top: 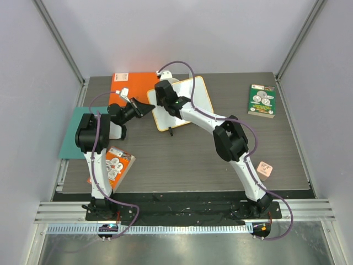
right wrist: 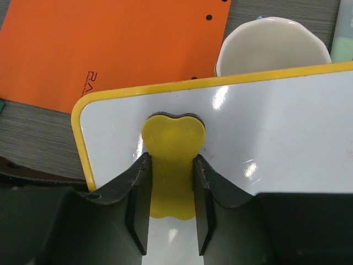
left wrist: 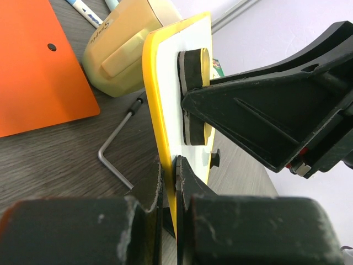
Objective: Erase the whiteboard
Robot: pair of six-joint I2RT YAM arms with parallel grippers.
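Note:
The whiteboard (top: 197,91), white with a yellow rim, stands tilted up off the table at the back middle. My left gripper (top: 150,107) is shut on its left rim; in the left wrist view the jaws (left wrist: 168,167) pinch the yellow edge (left wrist: 157,105) from both sides. My right gripper (top: 166,101) is shut on a yellow eraser (right wrist: 172,132), and its fingers (right wrist: 140,182) hold the eraser flat against the white face (right wrist: 270,138) near the board's left corner. The eraser's black felt (left wrist: 185,94) touches the board. I see no marks on the visible surface.
An orange notebook (top: 129,83) lies behind the board beside a cream cup (right wrist: 270,47). The board's metal wire stand is behind it. A teal sheet (top: 69,138) is at the left, a green book (top: 262,101) at the back right, a pink block (top: 265,169) near the right arm.

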